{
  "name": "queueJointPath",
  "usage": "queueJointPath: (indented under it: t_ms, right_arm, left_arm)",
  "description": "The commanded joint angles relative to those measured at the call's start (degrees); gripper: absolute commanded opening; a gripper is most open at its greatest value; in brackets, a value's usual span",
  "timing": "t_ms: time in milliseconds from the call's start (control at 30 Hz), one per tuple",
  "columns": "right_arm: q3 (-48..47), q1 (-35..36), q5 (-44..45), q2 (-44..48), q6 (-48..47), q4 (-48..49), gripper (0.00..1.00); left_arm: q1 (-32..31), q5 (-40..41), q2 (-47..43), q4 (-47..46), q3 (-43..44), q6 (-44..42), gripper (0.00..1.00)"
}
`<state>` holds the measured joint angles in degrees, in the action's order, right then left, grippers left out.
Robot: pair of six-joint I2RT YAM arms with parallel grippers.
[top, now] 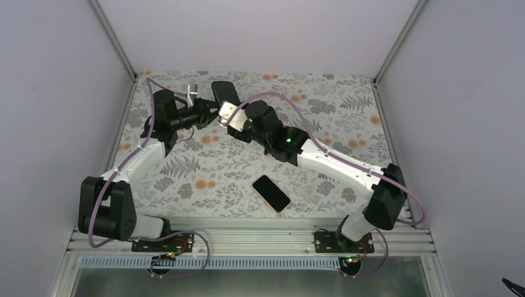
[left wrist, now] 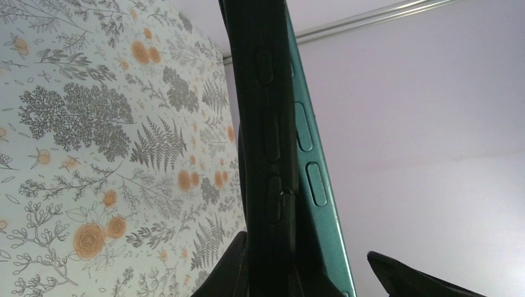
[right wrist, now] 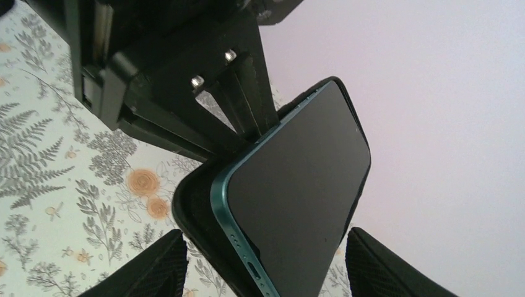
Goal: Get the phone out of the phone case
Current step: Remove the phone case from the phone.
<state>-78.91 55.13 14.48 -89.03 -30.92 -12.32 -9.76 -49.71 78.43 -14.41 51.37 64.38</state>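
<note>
A teal phone (left wrist: 311,154) sits partly peeled out of its black case (left wrist: 266,124), held upright in the air at the back of the table (top: 224,93). My left gripper (left wrist: 308,247) is shut on the case. Its left finger (left wrist: 232,272) presses on the case's back, and a small gap shows at the tip of the right finger (left wrist: 415,281). In the right wrist view the phone's dark screen (right wrist: 303,185) lifts away from the case's corner (right wrist: 192,204). My right gripper (right wrist: 265,238) is open, with a finger on each side of the phone's lower end and touching neither side.
A second dark phone (top: 271,193) lies flat on the flowered table cloth (top: 204,167) near the front middle. White walls close the table in at the left, back and right. The two grippers (top: 209,113) (top: 228,115) nearly touch each other.
</note>
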Motion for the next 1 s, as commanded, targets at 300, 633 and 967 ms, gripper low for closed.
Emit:
queueJointPath:
  t_ms: [300, 633, 967]
  right_arm:
    - [1.0, 0.8, 10.7, -3.4, -8.5, 10.9, 0.54]
    - [7.4, 2.1, 16.2, -4.3, -19.9, 25.3, 0.50]
    - [5.7, 2.3, 18.1, -8.4, -22.9, 29.0, 0.41]
  left_arm:
    - [0.2, -1.3, -0.9, -4.4, -0.2, 2.3, 0.02]
    - [0.0, -1.8, -0.3, -5.7, -0.5, 3.4, 0.02]
    - [-0.3, -1.9, -0.8, -5.7, -1.1, 3.1, 0.03]
